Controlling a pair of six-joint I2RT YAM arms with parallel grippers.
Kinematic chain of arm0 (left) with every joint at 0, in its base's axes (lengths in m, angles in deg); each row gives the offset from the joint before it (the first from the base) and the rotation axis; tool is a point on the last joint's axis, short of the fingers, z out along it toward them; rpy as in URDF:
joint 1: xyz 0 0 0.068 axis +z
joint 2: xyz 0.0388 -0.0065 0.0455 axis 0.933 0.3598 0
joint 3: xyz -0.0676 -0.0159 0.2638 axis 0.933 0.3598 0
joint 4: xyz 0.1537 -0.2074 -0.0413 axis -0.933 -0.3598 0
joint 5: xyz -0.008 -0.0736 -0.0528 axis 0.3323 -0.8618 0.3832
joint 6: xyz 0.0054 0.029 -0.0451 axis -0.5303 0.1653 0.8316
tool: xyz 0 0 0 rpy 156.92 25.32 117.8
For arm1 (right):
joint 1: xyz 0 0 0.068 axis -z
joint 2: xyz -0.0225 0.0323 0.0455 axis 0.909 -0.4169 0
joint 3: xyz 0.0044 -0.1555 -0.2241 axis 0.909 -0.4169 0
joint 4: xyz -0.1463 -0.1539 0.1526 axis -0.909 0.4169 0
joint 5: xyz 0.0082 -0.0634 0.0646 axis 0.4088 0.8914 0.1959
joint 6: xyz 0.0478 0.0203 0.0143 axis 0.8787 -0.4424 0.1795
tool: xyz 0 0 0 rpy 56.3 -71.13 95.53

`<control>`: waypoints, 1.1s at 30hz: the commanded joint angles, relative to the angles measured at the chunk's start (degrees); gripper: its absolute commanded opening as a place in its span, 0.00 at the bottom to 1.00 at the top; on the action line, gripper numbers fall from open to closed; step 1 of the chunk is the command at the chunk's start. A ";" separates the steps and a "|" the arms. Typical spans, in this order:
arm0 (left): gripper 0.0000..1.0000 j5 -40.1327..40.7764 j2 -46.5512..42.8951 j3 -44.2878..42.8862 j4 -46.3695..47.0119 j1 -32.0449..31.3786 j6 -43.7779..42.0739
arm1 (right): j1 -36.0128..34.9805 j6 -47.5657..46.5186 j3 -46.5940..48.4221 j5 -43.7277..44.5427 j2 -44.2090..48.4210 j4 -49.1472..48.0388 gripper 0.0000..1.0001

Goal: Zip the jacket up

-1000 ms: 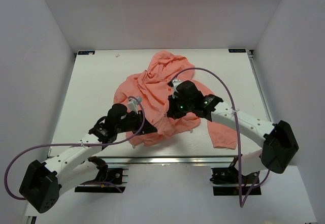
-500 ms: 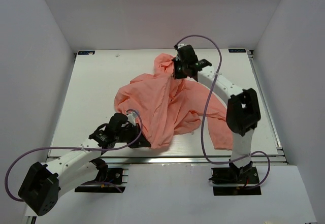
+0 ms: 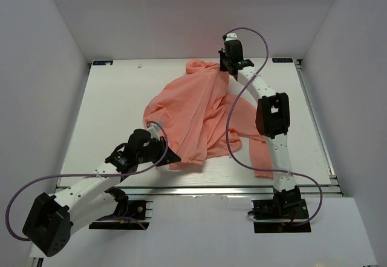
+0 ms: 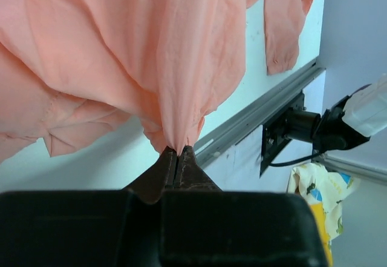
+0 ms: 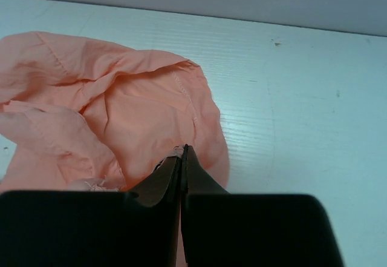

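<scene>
The salmon-pink jacket (image 3: 199,112) lies wrinkled on the white table and is pulled into a taut band between my two grippers. My left gripper (image 3: 173,157) is at the jacket's near edge, shut on a bunched point of fabric; in the left wrist view the cloth (image 4: 151,49) fans up from the shut tips (image 4: 178,149). My right gripper (image 3: 222,68) is at the far end by the hood, shut on a thin edge of cloth (image 5: 183,148). The hood (image 5: 139,97) lies just to the left of it. No zipper shows.
The white table (image 3: 103,109) ends in a metal rail (image 3: 211,190) at the near edge. My right arm (image 3: 271,115) stretches over the jacket's right sleeve (image 3: 266,158). White walls close in on three sides. A yellow patterned cloth (image 4: 311,188) lies below the table edge.
My right gripper has travelled from the jacket's middle to the far edge of the table, dragging the fabric out long and taut. The left gripper kept its grip and came down slightly.
</scene>
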 commanded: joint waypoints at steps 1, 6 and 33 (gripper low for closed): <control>0.00 -6.17 1.77 2.29 -12.07 -1.05 -0.53 | 5.36 -4.34 5.65 6.90 -1.01 -20.39 0.00; 0.00 -0.93 6.60 -4.11 -16.70 -0.79 -2.10 | 3.78 -3.65 -4.05 -7.51 6.07 -18.37 0.07; 0.98 30.04 15.94 -49.14 -27.27 26.72 -12.13 | 2.02 16.40 -71.14 13.83 84.93 9.67 0.89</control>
